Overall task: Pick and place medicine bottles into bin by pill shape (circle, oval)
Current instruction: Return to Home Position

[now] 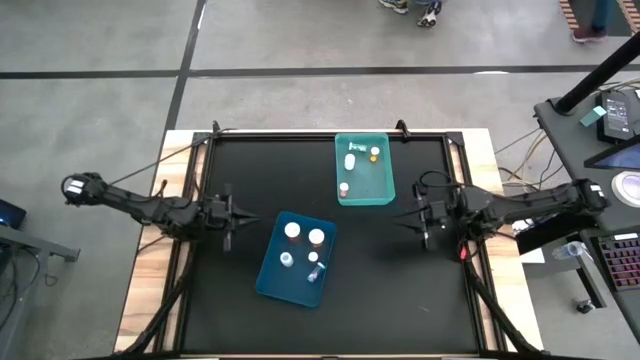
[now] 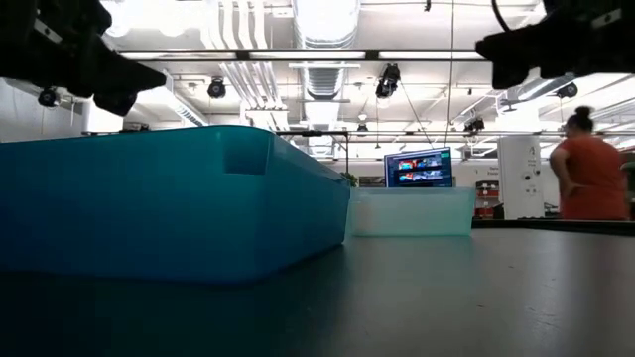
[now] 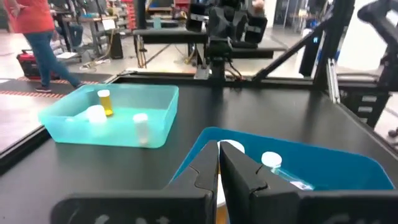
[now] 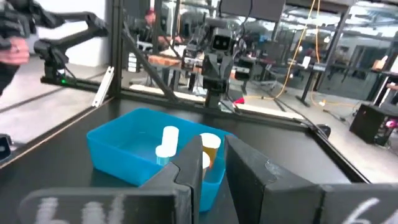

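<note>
The medicine bottles (image 1: 292, 231), judged light, stiff and slick, best pinched across the body, are lodged in the blue bin (image 1: 268, 264) mid-table and the teal bin (image 1: 386, 190) by the far edge, while the left gripper (image 1: 229, 215) is held closed on nothing and the right gripper (image 1: 419, 222) slightly parted.

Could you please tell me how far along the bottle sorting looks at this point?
Sorting looks done: bottles sit in the blue bin and the teal bin, and I see none loose on the table. Nothing is in hand: left pincer shut, right pincer open, both empty beside the bins. Only parking the arms seems left.
</note>
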You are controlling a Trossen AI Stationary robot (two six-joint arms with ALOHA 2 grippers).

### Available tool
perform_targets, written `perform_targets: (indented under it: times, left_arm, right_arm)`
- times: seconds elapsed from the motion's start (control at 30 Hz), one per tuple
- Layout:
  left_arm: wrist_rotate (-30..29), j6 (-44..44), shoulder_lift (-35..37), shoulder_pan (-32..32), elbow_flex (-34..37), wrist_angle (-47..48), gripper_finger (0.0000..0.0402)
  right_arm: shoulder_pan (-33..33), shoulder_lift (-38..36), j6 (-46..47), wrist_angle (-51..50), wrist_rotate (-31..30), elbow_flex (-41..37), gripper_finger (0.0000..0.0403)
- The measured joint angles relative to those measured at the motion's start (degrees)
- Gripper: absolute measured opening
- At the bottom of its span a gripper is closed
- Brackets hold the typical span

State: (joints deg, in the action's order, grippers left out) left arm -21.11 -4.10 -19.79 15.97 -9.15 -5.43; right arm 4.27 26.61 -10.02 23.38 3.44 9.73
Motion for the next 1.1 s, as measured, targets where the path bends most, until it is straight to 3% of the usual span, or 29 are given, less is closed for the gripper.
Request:
perform_targets:
  times: [0.37,0.63,0.87,1.1]
  left_arm:
    - [-0.7,-1.6,10.0,0.0,6.6,-0.5,0.0]
    - [-1.5,-1.5,15.0,0.0,8.7,-0.7,0.0]
    - [-3.8,1.3,15.8,-0.1,8.7,0.0,0.0]
    - [-6.4,1.5,15.4,-0.1,8.7,-0.1,0.0]
  right_arm:
    - [0.0,-14.9,-0.1,-1.7,-0.5,-6.6,0.0059]
    - [0.0,-26.6,-2.5,-13.4,-1.7,-5.7,0.0059]
    - [-0.3,-25.9,-3.9,-14.3,-4.2,-8.9,0.0059]
    - [-0.3,-25.7,-0.1,-15.9,-14.1,-9.0,0.0059]
